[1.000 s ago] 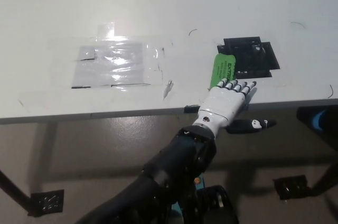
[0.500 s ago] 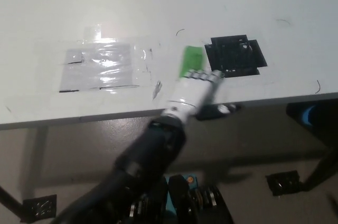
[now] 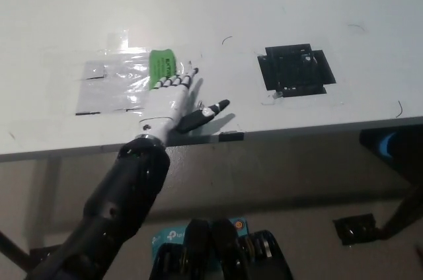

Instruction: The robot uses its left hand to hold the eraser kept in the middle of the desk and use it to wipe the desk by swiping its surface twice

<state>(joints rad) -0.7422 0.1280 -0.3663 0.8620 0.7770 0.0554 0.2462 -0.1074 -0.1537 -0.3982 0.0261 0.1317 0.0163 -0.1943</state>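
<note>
Eraser (image 3: 160,67) under left hand (image 3: 166,105) fingers (image 3: 176,82) on desk (image 3: 218,2)

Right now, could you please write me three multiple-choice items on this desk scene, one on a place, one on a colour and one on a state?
1. Where does the eraser lie?
A. On the clear taped sheet
B. On the black taped patch
C. On the floor

2. What colour is the eraser?
A. Red
B. Green
C. Blue

3. What is the left hand doing?
A. Hanging open under the desk
B. Lifting the eraser clear of the desk
C. Pressing the eraser flat on the desk

Answers:
1 A, its green block overlaps the shiny sheet.
2 B, it is bright green.
3 C, the fingertips rest on its near edge, on the surface.
</note>
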